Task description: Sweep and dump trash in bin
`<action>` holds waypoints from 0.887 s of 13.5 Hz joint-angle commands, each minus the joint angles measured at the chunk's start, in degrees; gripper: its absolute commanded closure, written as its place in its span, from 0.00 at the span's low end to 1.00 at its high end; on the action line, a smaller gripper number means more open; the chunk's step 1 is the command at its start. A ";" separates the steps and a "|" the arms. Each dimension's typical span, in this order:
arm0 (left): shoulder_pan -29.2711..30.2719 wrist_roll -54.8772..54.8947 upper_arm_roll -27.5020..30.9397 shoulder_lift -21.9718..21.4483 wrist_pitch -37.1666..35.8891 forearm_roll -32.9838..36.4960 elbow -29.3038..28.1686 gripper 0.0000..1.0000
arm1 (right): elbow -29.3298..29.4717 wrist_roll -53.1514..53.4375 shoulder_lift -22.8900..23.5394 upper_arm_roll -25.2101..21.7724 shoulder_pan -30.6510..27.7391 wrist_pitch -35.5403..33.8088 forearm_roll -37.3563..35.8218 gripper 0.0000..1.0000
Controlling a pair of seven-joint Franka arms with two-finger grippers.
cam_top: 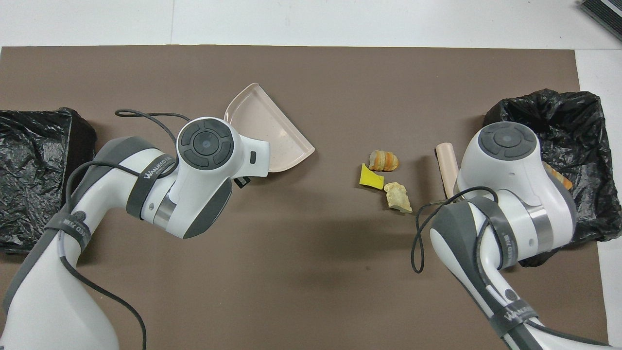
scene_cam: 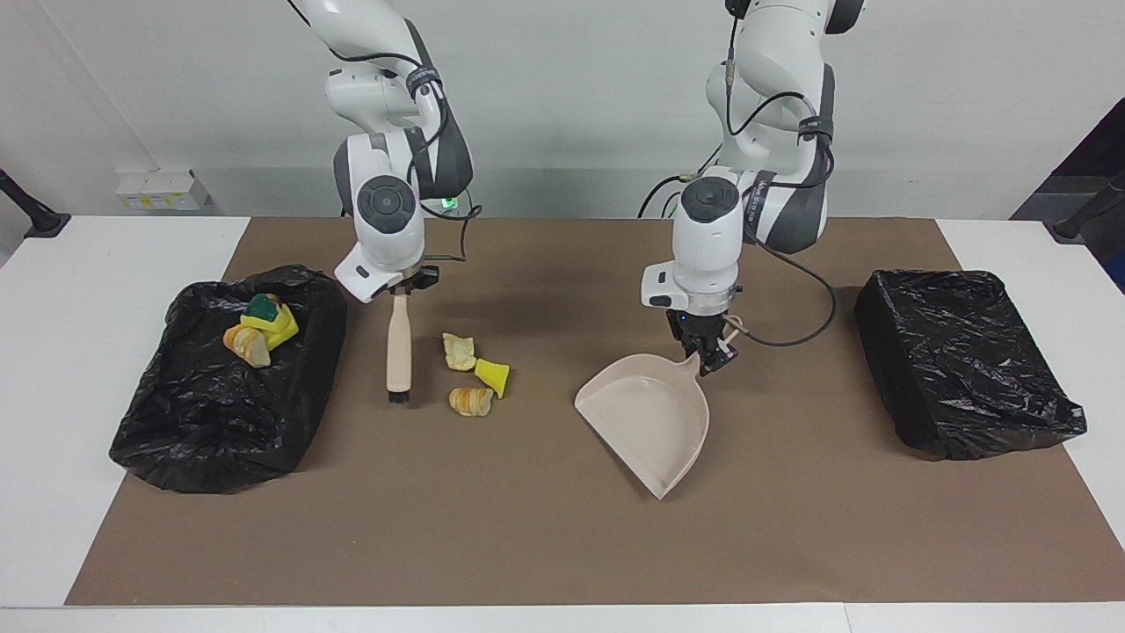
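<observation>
Three scraps of trash [scene_cam: 473, 374] lie loose on the brown mat [scene_cam: 527, 545]: a pale bread-like lump [scene_cam: 459, 351], a yellow sponge wedge [scene_cam: 492, 376] and a tan-striped lump [scene_cam: 471, 401]. They look light and soft, likely to tumble under bristles rather than slide, so I'd judge them better pushed than pinched. More scraps [scene_cam: 260, 330] already sit in the black-lined bin [scene_cam: 211, 422], which stands beside the loose trash toward the right arm's end of the surface.

Between the trash and that bin hangs the brush [scene_cam: 398, 352], bristles down by the mat. The right tool [scene_cam: 402, 292] is clamped on the top of its beige handle. The stiff handle is the sensible place to hold it.

On the trash's other flank, toward the left arm's end, is the dustpan [scene_cam: 650, 418]. The left tool [scene_cam: 703, 356] is closed on its handle, and the pan's mouth is turned partly toward the trash. It seems tilted, though I can't be sure whether its lip touches the mat. Past it sits a second black bin [scene_cam: 962, 360].

The facing view shows both grips and the brush's full length. From overhead the arms cover both, but the open gap between trash and pan reads plainly.
</observation>
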 commanded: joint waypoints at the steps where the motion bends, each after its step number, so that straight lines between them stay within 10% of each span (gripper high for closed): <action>1: 1.18 10.38 -0.46 -1.62 -0.69 1.07 -2.15 1.00 | -0.39 0.96 1.27 0.42 1.11 2.66 3.66 1.00; 12: 0.03 18.22 -0.46 -6.54 4.76 1.07 -12.44 1.00 | 1.27 5.62 5.32 0.59 11.56 13.39 24.76 1.00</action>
